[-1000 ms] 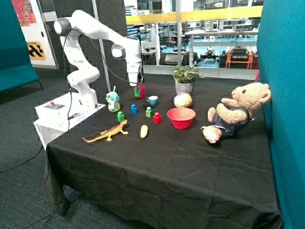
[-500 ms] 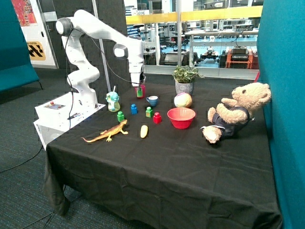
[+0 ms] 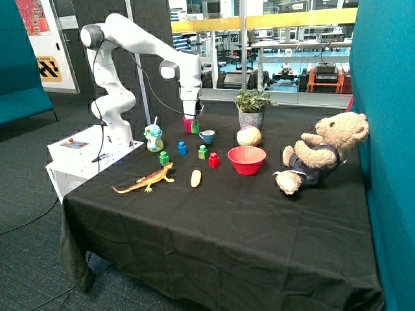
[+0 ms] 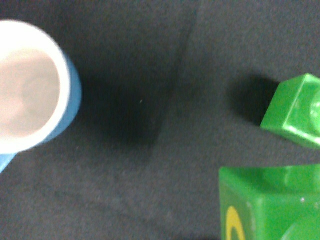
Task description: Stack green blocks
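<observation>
My gripper [image 3: 194, 121] hangs above the table between the pink cup [image 3: 187, 125] and the blue cup [image 3: 207, 137], shut on a green block [image 3: 195, 127]. In the wrist view that held block [image 4: 270, 205] fills the near corner and shows a yellow mark. Beyond it a second green block [image 4: 295, 116] lies on the cloth. In the outside view a green block with a yellowish base [image 3: 203, 152] stands beside the red block [image 3: 214, 160]. Another green block [image 3: 164, 158] stands near the lizard's head.
A blue block [image 3: 182, 148], a small green-and-white jug [image 3: 154, 138], an orange toy lizard [image 3: 146, 181], a yellow piece [image 3: 196, 178], a red bowl [image 3: 246, 159], a ball [image 3: 249, 136], a potted plant [image 3: 251, 108] and a teddy bear [image 3: 318, 152] stand on the black cloth. The blue cup [image 4: 30, 85] shows in the wrist view.
The arm has swung from over the pink cup toward the blue cup, carrying the green block with it at about the same height.
</observation>
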Robot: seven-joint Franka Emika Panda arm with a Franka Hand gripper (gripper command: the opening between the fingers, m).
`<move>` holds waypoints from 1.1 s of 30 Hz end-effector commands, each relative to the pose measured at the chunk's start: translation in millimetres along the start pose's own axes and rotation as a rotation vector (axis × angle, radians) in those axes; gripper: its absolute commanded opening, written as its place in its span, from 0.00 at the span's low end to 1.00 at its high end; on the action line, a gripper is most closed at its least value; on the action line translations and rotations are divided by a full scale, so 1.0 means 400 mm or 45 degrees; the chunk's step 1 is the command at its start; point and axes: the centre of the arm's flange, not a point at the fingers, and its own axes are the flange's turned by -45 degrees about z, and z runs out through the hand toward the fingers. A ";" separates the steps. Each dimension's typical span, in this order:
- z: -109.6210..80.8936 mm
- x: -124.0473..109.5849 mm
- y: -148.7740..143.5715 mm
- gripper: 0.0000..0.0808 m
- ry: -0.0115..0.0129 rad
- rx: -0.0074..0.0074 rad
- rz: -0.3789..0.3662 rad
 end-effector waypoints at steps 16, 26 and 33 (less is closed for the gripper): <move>0.040 0.041 0.071 0.00 0.0014 -0.0011 0.041; 0.048 0.054 0.095 0.00 0.0014 -0.0011 0.047; 0.051 0.059 0.105 0.00 0.0014 -0.0011 0.051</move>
